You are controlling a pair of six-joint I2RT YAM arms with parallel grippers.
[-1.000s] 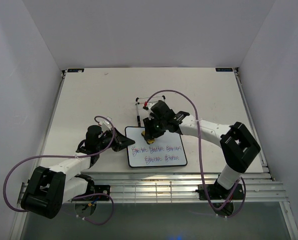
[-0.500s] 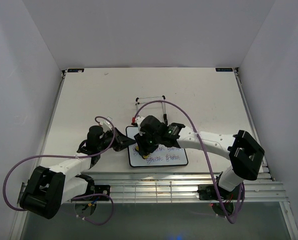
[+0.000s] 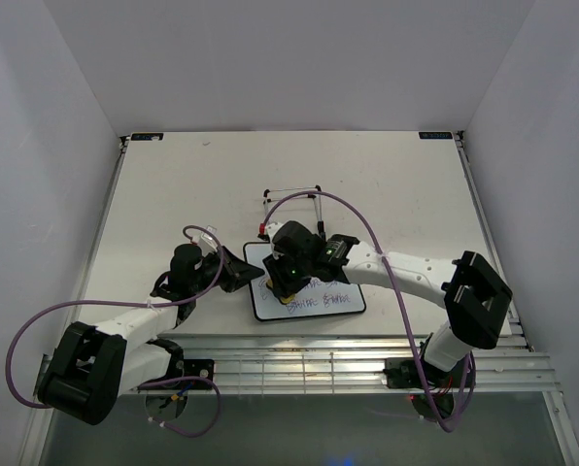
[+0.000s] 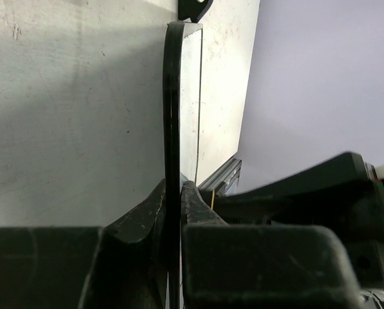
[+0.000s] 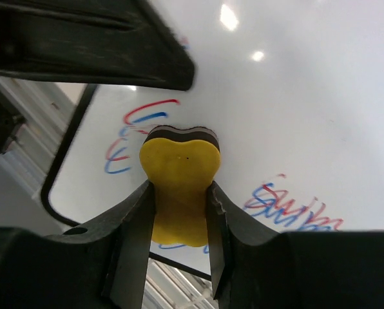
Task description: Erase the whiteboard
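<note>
The whiteboard (image 3: 314, 299) is held up at a tilt near the table's front edge, with red and blue scribbled lines on it. My left gripper (image 3: 239, 276) is shut on its left black rim (image 4: 172, 116), which shows edge-on in the left wrist view. My right gripper (image 3: 288, 282) is shut on the yellow eraser block (image 5: 178, 187), whose dark felt face is pressed on the board's left part (image 5: 295, 116). Scribbles (image 5: 288, 206) show right of the eraser and short strokes (image 5: 131, 132) left of it.
A thin black wire stand (image 3: 291, 199) stands on the table just behind the board. A slatted metal rail (image 3: 328, 359) runs along the front edge. White walls close in the table on three sides.
My right gripper has swept the eraser from the board's top middle leftward and forward over the board's left part. Some writing at the left has gone. The left gripper has stayed put.
</note>
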